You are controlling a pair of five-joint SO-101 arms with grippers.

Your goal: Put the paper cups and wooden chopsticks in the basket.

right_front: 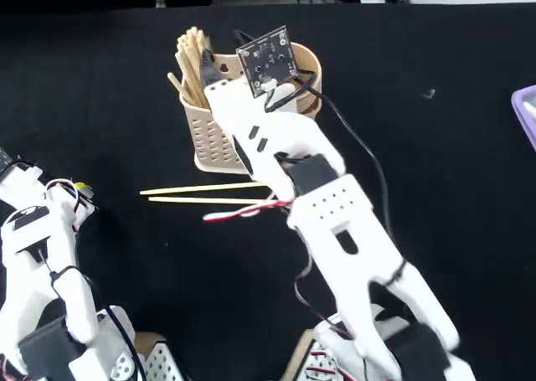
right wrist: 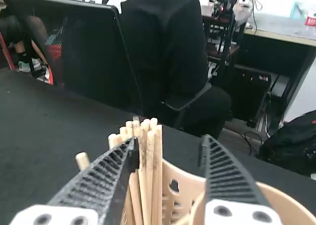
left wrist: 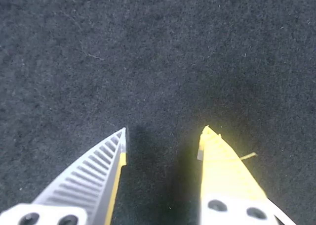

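A beige slotted basket (right_front: pixel 213 142) stands at the table's far centre. A bundle of wooden chopsticks (right_front: pixel 191 59) sticks up from its left part, and a paper cup (right_front: pixel 308 63) sits in its right part. Two loose chopsticks (right_front: pixel 197 195) lie side by side on the black cloth just in front of the basket. My right gripper (right wrist: pixel 168 146) hangs open right over the basket (right wrist: pixel 173 185), with one finger against the bundle (right wrist: pixel 145 151) and the cup rim (right wrist: pixel 291 200) beside the other. My left gripper (left wrist: pixel 163 136) is open and holds nothing, low over bare cloth at the near left (right_front: pixel 79 188).
The right arm (right_front: pixel 335 222) stretches diagonally from the near edge to the basket, crossing the right ends of the loose chopsticks. A purple object (right_front: pixel 526 113) shows at the right edge. A person in a black top sits behind the table's far edge.
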